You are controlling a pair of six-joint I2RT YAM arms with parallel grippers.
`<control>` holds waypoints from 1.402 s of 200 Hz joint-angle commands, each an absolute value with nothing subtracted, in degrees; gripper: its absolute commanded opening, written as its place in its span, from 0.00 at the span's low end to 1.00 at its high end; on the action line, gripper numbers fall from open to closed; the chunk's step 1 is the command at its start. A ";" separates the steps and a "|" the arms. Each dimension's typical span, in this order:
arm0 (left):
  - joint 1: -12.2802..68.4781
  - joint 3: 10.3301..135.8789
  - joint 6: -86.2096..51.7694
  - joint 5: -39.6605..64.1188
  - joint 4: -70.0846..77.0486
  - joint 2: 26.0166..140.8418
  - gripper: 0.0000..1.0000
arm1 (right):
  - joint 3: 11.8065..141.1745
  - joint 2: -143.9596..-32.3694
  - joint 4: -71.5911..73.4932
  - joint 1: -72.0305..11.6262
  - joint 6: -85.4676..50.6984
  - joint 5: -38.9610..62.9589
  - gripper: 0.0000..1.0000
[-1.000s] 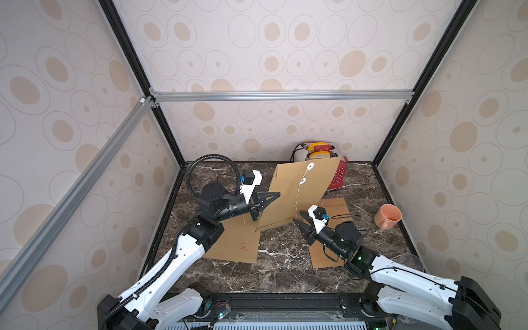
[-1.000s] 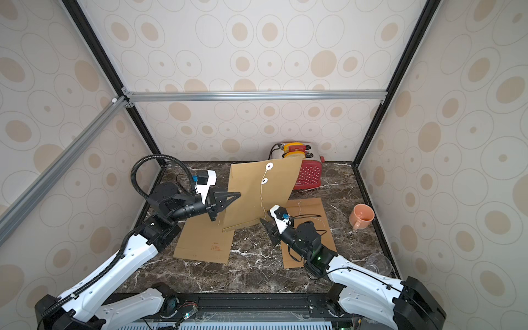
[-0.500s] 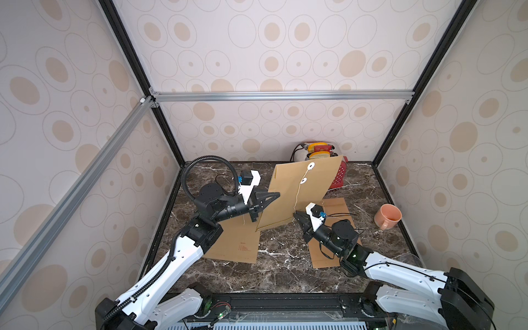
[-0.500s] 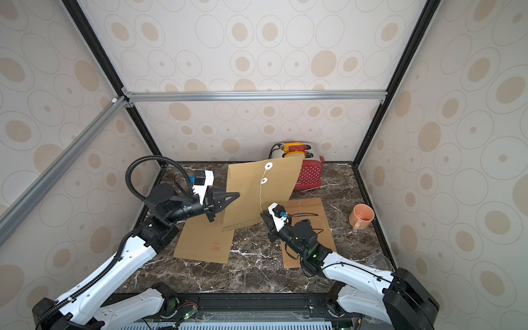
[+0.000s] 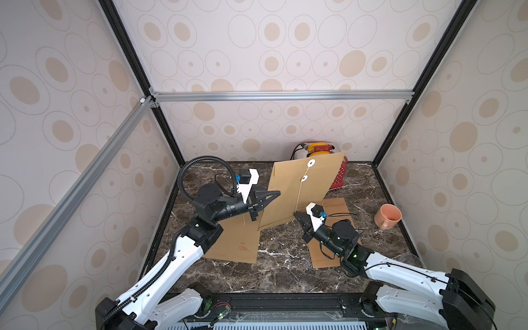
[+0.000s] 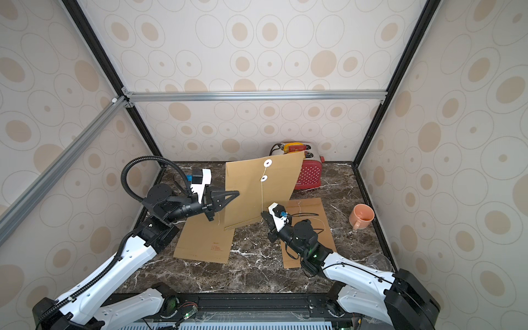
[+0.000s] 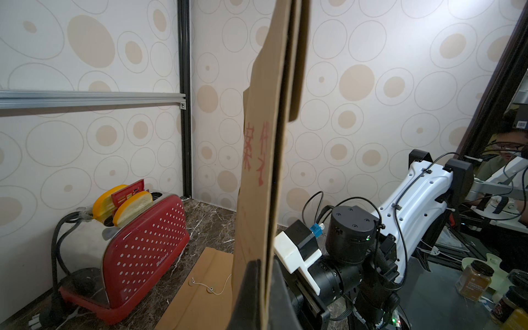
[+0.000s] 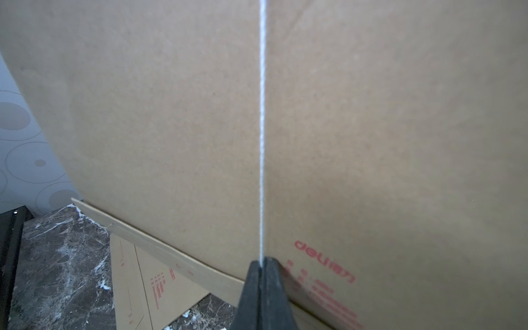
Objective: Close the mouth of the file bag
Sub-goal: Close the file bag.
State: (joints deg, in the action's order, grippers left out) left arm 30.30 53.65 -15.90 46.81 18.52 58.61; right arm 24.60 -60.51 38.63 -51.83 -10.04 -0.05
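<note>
The file bag [image 5: 303,191] is held upright above the bench [image 5: 285,274], just in front of the red toaster [image 6: 310,174], hiding part of it. The left jaws are clamped on the bag's side edge, the one away from the toaster. The right jaws are pinched tight on the white string [image 8: 262,143], low down. It runs taut up past the lower disc [image 5: 304,179] to the upper disc [image 5: 311,163].

Winding comes next, I'd say: hold tension, loop snugly round the lower disc, and let the left grip steady the bag.

The count:
- three file bags, with two lying flat [image 5: 234,243] [image 5: 337,205]
- two discs on the held one
- one toaster
- one orange cup [image 5: 387,215], well apart from the toaster
</note>
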 commanded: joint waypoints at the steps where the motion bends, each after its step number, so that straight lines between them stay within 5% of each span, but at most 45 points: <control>1: 30.50 55.23 -17.83 47.32 20.57 58.89 0.00 | 26.70 -58.55 34.46 -52.04 -11.41 2.39 0.00; 169: 26.49 58.77 -35.35 53.18 26.57 66.16 0.00 | 27.95 -45.88 18.62 -50.78 -14.08 -1.73 0.00; 219: 26.48 58.45 -34.25 51.33 24.95 65.59 0.00 | 35.38 -56.42 19.50 -51.62 -17.50 11.11 0.00; 280: 26.50 58.29 -33.99 49.63 23.99 65.65 0.00 | 39.54 -64.55 22.33 -58.24 -15.94 11.25 0.00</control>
